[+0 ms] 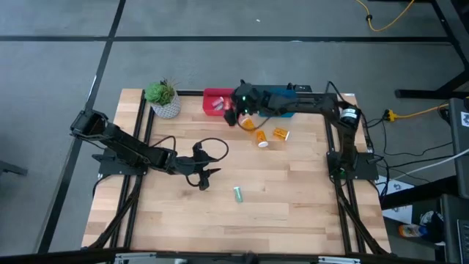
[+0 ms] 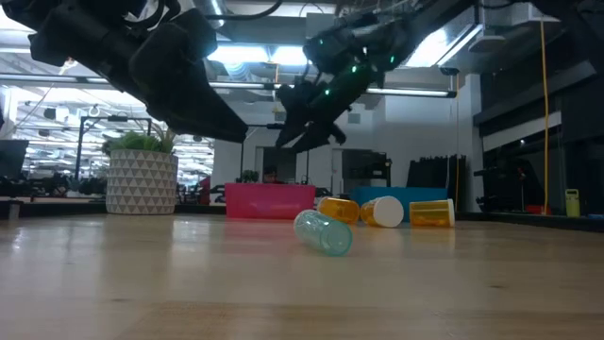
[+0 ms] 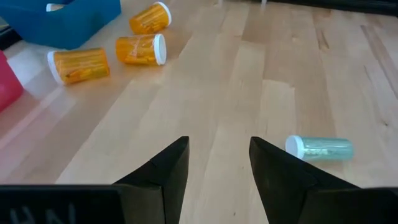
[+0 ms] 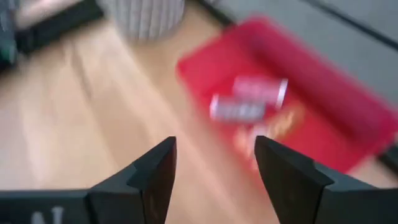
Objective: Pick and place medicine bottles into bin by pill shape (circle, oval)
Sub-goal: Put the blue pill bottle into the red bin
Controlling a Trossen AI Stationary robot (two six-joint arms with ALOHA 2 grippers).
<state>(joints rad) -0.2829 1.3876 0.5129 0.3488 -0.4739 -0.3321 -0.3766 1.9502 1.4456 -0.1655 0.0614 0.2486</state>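
A teal vial with a white cap (image 1: 239, 193) lies on its side mid-table; it also shows in the left wrist view (image 3: 320, 148) and the low view (image 2: 323, 232). Three orange bottles with white caps (image 1: 262, 138) lie on their sides near the bins (image 3: 142, 50). The red bin (image 1: 215, 101) holds two pale vials (image 4: 249, 99) and an orange bottle (image 4: 273, 130). My left gripper (image 1: 205, 180) (image 3: 217, 142) is open and empty, left of the teal vial. My right gripper (image 1: 231, 116) (image 4: 214, 142) is open and empty, raised by the red bin's near edge.
A blue bin (image 1: 282, 99) stands to the right of the red bin at the table's far edge. A potted plant in a white patterned pot (image 1: 163, 100) stands at the far left. Bare wood lies along the near half of the table (image 1: 278, 220).
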